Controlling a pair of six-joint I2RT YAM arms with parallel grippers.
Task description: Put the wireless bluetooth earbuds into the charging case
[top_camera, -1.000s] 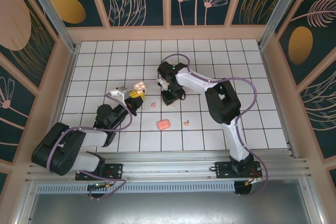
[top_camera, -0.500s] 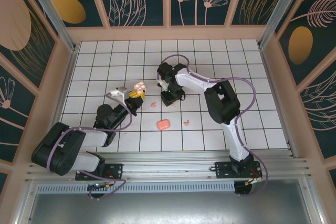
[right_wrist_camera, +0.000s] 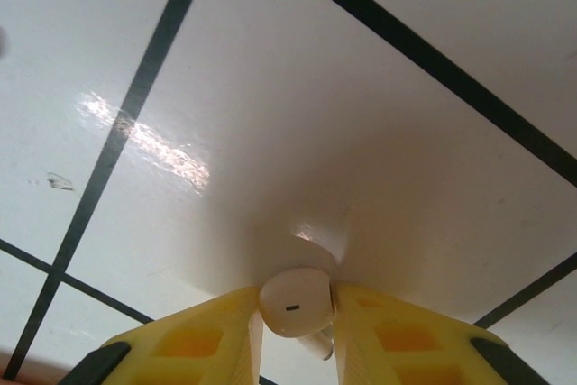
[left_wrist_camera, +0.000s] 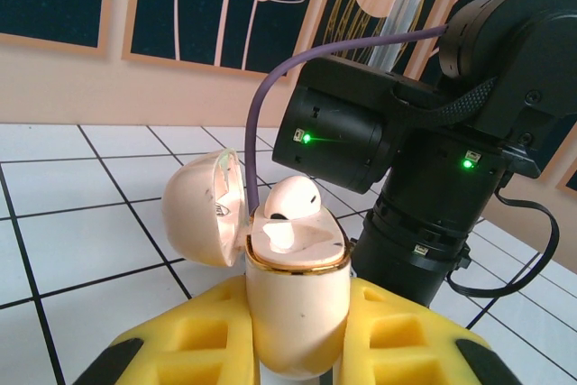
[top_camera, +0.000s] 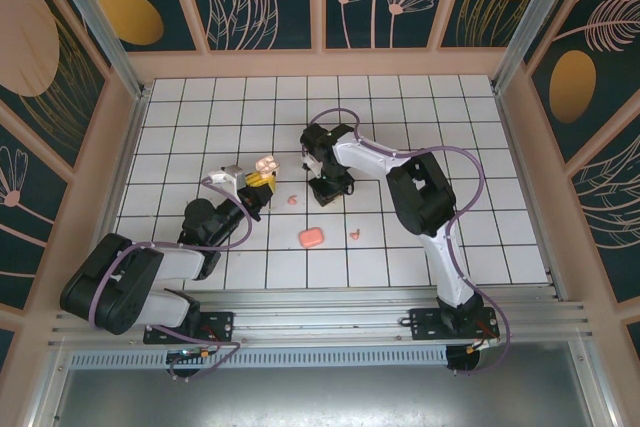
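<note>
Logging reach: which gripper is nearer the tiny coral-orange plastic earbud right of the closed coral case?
Right. The right gripper sits just beyond the coral-orange earbud, slightly left; the left gripper is far left.

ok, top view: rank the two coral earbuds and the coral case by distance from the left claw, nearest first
1. near coral earbud: just right of the left claw, which holds the open pale case.
2. coral case: farther right, toward the bases.
3. far coral earbud: right of the coral case.

White tiled floor, possibly wallpapered floral walls
</note>
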